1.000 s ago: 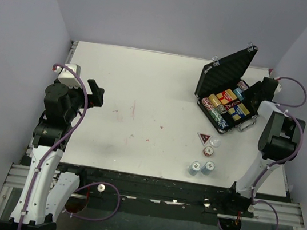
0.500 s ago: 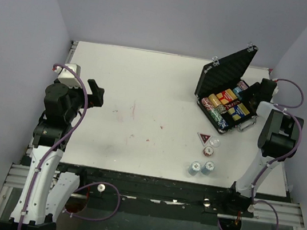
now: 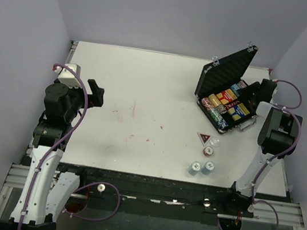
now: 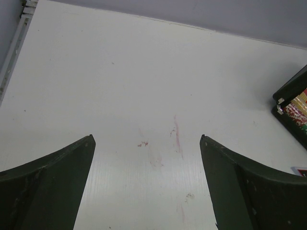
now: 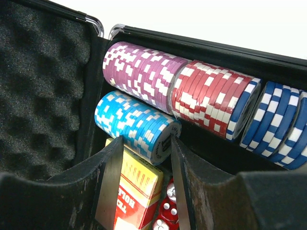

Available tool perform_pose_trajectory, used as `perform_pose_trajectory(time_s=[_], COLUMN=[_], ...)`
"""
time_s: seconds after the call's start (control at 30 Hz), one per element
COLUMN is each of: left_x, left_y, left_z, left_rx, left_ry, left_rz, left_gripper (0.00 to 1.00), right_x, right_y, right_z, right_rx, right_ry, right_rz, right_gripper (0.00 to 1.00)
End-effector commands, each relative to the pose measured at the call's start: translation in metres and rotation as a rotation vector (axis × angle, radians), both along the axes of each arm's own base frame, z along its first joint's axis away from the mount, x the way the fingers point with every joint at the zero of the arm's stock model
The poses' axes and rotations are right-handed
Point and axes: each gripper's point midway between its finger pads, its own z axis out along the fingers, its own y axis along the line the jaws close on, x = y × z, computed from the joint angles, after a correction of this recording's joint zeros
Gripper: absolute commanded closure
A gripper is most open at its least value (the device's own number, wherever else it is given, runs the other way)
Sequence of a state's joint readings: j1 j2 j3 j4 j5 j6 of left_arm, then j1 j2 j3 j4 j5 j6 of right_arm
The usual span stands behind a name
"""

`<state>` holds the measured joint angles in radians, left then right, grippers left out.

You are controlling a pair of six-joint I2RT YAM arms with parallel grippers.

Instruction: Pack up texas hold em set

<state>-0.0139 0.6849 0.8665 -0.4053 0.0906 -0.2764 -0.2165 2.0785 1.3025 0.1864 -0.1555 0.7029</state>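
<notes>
1. Soft, even light from overhead fills the top view, and the white table (image 3: 145, 90) reads bright without hard glare.
2. Shadows are faint and short, with a pale one beside the open case (image 3: 226, 74).
3. In the left wrist view the tabletop is sharp, while the left gripper's fingers (image 4: 48, 187) sit dark and slightly soft.
4. In the right wrist view the chip rows (image 5: 201, 96) look crisp and saturated. The right gripper's fingers (image 5: 216, 191) are blurred, and the table behind is blown out white.

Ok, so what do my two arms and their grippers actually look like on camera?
The left arm and right arm both have white links, black joint housings and a purple cable looping alongside. The left gripper and right gripper have broad, dark, tapering fingers. The inner faces of the right pair look grey and smooth.
</notes>
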Motion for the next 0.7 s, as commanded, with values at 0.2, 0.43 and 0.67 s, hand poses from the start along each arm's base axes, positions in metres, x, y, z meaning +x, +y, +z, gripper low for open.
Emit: perform_pose_trajectory(time_s=[0.2,0.43,0.67], left_x=[0.003,0.003,0.003], left_y=[-0.001,-0.001,-0.002], left_z=[-0.004,-0.005,-0.004], left_rx=[0.008,0.007,0.005], left_ry=[0.004,0.005,0.002], left_rz=[-0.011,-0.013,-0.017], left_gripper=[0.01,0.01,0.01], right_x=[0.011,0.003,-0.021], right_y=[0.004,0.002,-0.016], right_z=[-0.003,0.010,0.039], right_rx=[0.026,-0.052,-0.215], right_ry=[-0.031,-0.047,-0.059], right_rz=[0.015,0.056,0.023], right_gripper=[0.47,0.33,0.17])
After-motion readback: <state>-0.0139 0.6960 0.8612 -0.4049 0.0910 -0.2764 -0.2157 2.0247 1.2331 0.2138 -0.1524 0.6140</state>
